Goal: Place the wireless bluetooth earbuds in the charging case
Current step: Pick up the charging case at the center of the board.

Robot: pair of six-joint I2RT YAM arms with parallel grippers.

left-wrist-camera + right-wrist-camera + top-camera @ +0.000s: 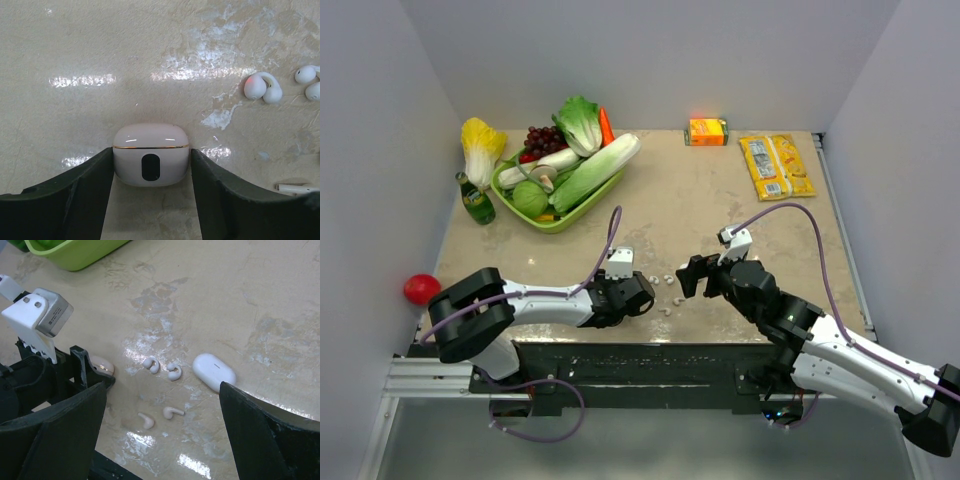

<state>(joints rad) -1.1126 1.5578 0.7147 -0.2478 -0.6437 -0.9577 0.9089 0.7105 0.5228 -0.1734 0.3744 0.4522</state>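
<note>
The charging case, cream-white with a gold seam and a dark oval window, sits lid-closed on the table. My left gripper is part open around it, both dark fingers at its sides. In the right wrist view only an edge of the case peeks out past the left gripper. Two stemmed cream earbuds lie loose on the table near the front edge, to the right of the case; one earbud shows in the left wrist view. My right gripper hangs open above them, holding nothing.
Two white C-shaped clip earbuds and a second, white oval case lie just beyond the stemmed pair. A green basket of vegetables, a green bottle, an orange carton and a yellow packet sit at the back.
</note>
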